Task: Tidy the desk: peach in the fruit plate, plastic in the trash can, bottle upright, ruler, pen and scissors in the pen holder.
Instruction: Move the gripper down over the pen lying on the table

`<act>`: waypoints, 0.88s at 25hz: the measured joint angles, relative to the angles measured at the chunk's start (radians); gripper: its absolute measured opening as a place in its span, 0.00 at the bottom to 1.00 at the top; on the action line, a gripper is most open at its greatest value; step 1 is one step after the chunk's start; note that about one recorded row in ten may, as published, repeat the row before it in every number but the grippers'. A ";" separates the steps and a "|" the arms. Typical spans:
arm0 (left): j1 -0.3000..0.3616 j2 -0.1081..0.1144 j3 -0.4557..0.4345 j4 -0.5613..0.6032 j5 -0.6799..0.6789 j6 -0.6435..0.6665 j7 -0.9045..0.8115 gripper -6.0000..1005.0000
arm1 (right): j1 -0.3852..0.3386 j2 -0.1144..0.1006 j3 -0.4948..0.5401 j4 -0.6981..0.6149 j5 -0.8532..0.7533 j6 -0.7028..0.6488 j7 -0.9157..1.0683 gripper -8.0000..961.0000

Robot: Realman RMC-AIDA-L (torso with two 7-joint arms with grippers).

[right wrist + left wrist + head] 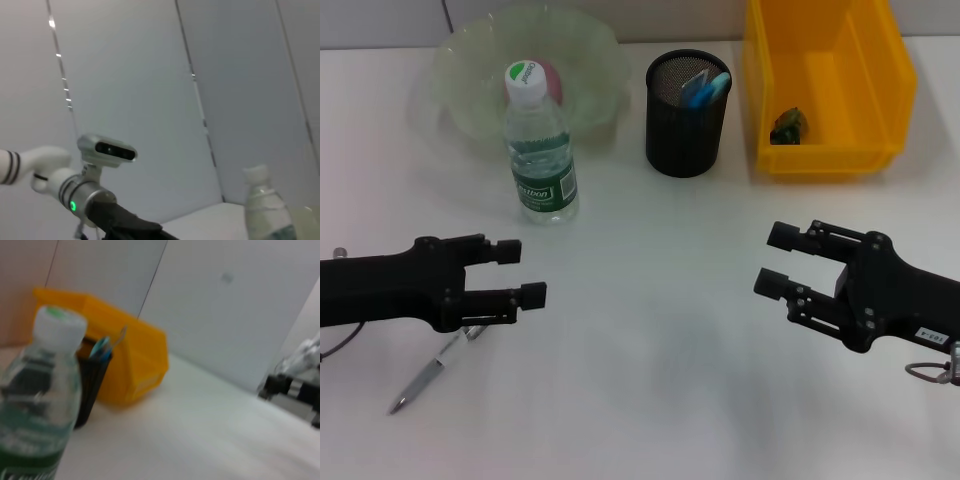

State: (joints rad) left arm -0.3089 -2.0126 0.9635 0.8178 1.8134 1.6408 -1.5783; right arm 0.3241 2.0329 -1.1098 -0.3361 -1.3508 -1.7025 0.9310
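The water bottle point(542, 150) stands upright in front of the clear fruit plate point(470, 70); it also shows in the left wrist view point(40, 405) and the right wrist view point(267, 210). A pink peach point(551, 76) lies in the plate behind the cap. The black mesh pen holder point(687, 125) holds blue-handled items point(705, 88). The yellow trash bin point(825, 85) holds a crumpled piece of plastic point(787, 127). A silver pen point(430, 375) lies on the table under my left gripper point(520, 272), which is open and empty. My right gripper point(777, 260) is open and empty at the right.
The white table point(650, 350) stretches between the two arms. The left arm's wrist camera point(107, 150) shows in the right wrist view. A grey wall stands behind the table.
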 joint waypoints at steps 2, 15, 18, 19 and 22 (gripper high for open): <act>-0.005 -0.001 0.000 0.020 0.034 -0.014 -0.039 0.79 | -0.008 0.005 0.004 -0.002 0.000 0.022 -0.001 0.59; -0.140 -0.057 0.044 0.251 0.540 -0.072 -0.473 0.78 | -0.011 0.018 0.005 -0.006 -0.001 0.097 -0.003 0.59; -0.160 -0.057 0.103 0.265 0.558 -0.084 -0.538 0.78 | -0.009 0.018 0.005 -0.007 -0.001 0.104 -0.003 0.59; -0.162 -0.057 0.106 0.269 0.560 -0.087 -0.546 0.78 | -0.008 0.018 0.005 -0.007 -0.001 0.105 -0.003 0.59; -0.173 -0.057 0.119 0.281 0.580 -0.102 -0.588 0.78 | -0.007 0.019 0.005 -0.007 0.000 0.107 -0.014 0.59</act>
State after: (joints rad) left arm -0.4814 -2.0693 1.0827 1.0993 2.3930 1.5388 -2.1668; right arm 0.3171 2.0518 -1.1043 -0.3435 -1.3503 -1.5952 0.9168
